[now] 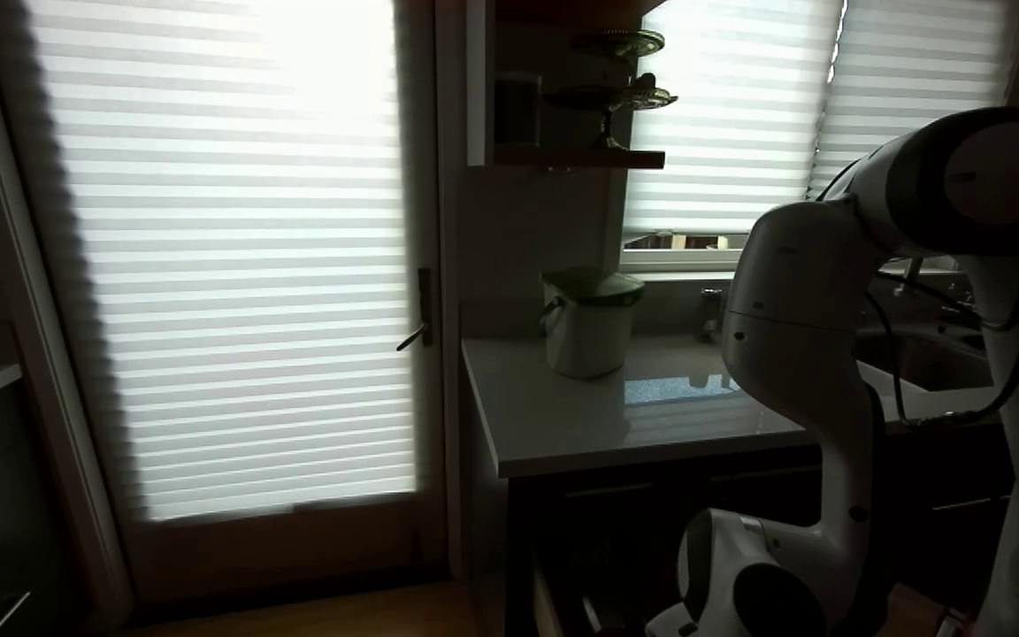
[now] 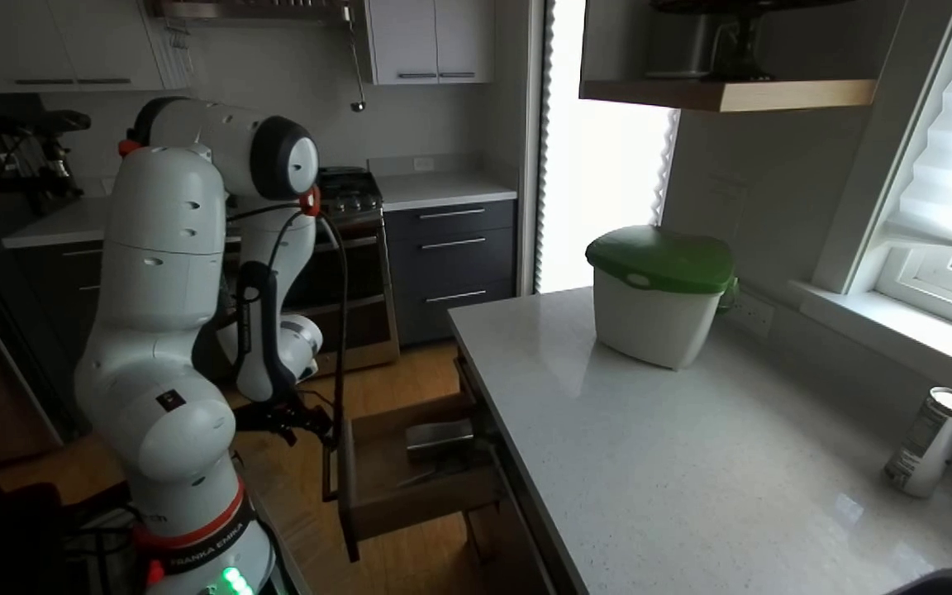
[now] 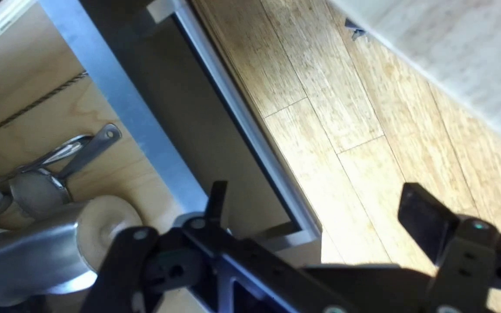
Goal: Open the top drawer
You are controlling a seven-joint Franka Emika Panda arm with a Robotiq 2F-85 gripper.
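A drawer with a dark front stands far out from under the pale worktop; its near edge also shows in the wrist view. A thin handle line shows just below the worktop; shadow keeps me from telling whether the open drawer is the uppermost. Its silver bar handle crosses the wrist view. My gripper is open, one finger seen over the front's side of the handle, the other over the floor beyond it. The gripper hangs beside the drawer front, holding nothing visible.
A metal cylinder and utensils lie in the open drawer. A bin with a green lid and a can stand on the worktop. A pale surface edge is at the wrist view's upper right.
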